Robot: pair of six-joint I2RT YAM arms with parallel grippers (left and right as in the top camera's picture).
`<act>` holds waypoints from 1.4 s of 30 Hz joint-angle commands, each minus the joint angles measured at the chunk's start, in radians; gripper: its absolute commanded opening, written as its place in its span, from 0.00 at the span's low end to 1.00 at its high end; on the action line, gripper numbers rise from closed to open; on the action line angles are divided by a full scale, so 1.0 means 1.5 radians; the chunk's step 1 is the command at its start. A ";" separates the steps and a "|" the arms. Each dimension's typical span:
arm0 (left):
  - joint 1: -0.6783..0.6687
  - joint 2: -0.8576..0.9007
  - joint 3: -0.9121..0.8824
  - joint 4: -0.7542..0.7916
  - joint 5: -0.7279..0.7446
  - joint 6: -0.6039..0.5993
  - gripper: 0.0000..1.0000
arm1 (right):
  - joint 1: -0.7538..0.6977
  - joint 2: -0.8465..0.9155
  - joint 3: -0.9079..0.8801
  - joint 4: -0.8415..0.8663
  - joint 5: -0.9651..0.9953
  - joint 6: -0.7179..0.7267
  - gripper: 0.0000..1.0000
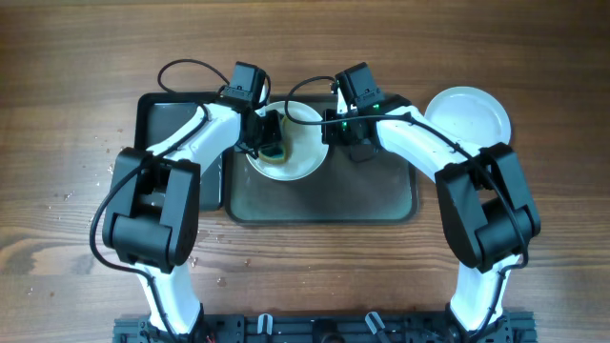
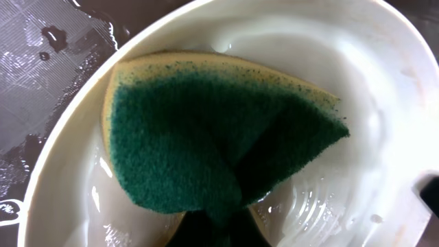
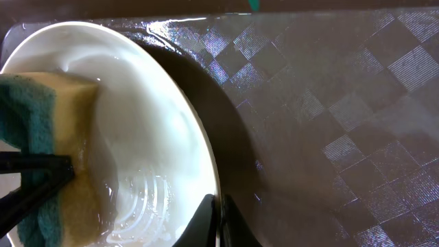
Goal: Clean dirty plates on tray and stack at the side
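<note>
Nearest the robot's base, the wooden table (image 1: 57, 286) carries a grey-green tray (image 1: 324, 202), whose front half lies bare and wet. Toward its back left corner sits a white plate (image 1: 307, 157), filmed with soapy water that shows streaks across its floor. The left gripper (image 1: 271, 141) reaches in from the left and is clamped on a sponge (image 1: 274, 154), which is folded with its green scouring side up and its yellow foam at the edges, pressed against the inside of the plate. The right gripper (image 3: 218, 221) comes in from the other side and is closed on the plate's right rim, one finger inside and one outside; a dark shadow under that edge suggests it is raised off the tray. To the left, just beside the grey-green tray, lies a black tray (image 1: 167, 124). Farther back on the right, off the tray, a second plate (image 1: 467, 116) rests on the table, white with no smear visible.
</note>
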 commanded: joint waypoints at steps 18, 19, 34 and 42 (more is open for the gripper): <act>-0.011 -0.028 -0.025 0.023 0.284 0.016 0.04 | 0.034 0.007 -0.006 0.009 -0.024 0.000 0.04; -0.011 -0.046 -0.024 0.023 0.273 0.017 0.04 | 0.034 0.007 -0.006 0.008 -0.024 0.000 0.04; -0.011 -0.280 -0.024 -0.029 -0.038 0.016 0.05 | 0.034 0.007 -0.006 0.008 -0.022 0.000 0.04; -0.012 -0.212 -0.050 -0.032 -0.098 0.016 0.04 | 0.034 0.007 -0.006 0.008 -0.022 0.000 0.04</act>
